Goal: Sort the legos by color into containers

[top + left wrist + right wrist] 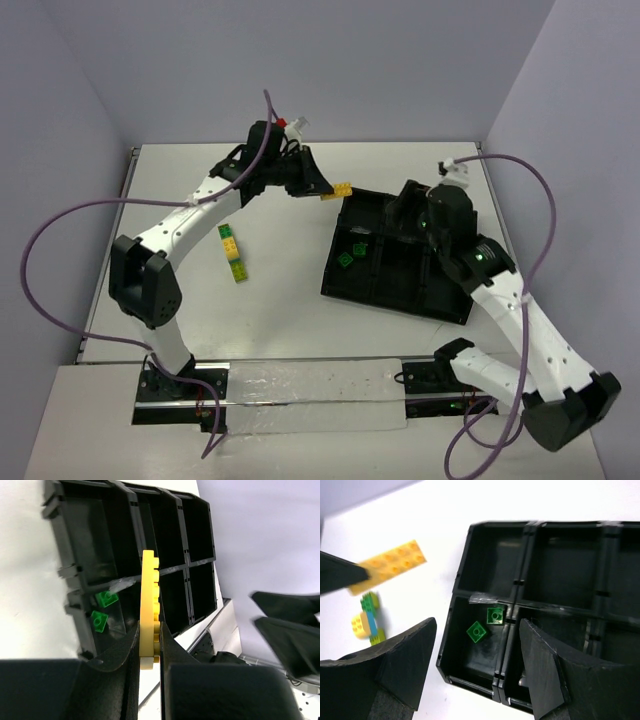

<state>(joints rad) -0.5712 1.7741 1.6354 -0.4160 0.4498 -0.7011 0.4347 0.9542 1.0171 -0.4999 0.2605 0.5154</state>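
My left gripper (325, 188) is shut on a long yellow lego (342, 190), held edge-on between its pads in the left wrist view (148, 600), just off the black tray's (395, 285) far left corner. Two green legos (351, 252) lie in the tray's near left compartment; they also show in the left wrist view (101, 610) and the right wrist view (485, 624). My right gripper (477, 665) is open and empty, hovering above the tray (465, 555). The held yellow lego (390, 566) shows there too.
A joined strip of green, yellow, light blue and lime legos (233, 252) lies on the white table left of the tray; part of it shows in the right wrist view (367, 620). The tray's other compartments (195, 525) look empty. Purple cables arc off both arms.
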